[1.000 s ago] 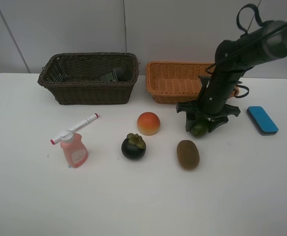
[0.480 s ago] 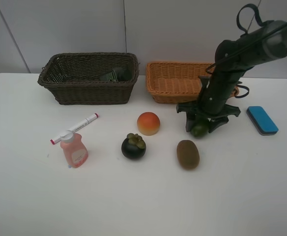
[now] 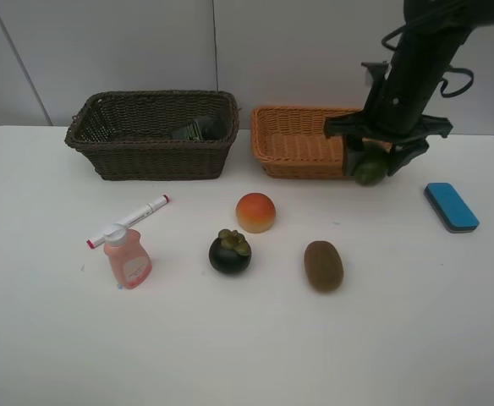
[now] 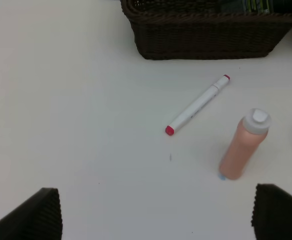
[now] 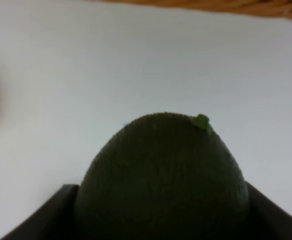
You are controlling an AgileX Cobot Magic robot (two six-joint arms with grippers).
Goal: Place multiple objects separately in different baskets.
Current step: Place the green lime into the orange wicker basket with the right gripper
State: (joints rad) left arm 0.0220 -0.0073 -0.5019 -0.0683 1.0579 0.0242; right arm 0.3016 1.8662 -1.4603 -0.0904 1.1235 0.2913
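Pads (image 5: 51,222) of the right gripper (image 3: 372,162) set partway apart, pinching the green fruit (image 3: 369,172) across its widest girth, a small stem nub showing on the free end. Looks firm and light, with a finely pebbled, rounded skin. Likely to roll or squirt out if squeezed off the middle, so best taken at the equator, as here, with modest pressure only. Hangs clear of the tabletop (image 3: 230,355) toward its far right edge, at the near right corner of the light orange-tan basket (image 3: 293,144). Seems not yet over the rim, since the right wrist view shows bare white surface beneath and wicker only beyond. Calls for a low release inside the walls, as a round thing may bounce or roll.

Fingers (image 4: 41,215) of the left gripper (image 4: 158,212) spread wide, holding nothing, above the left part of the tabletop. Below them the white-red marker (image 4: 198,105) and the pink bottle (image 4: 243,147), upright and just apart. Beyond them, the dark brown basket (image 4: 206,40).
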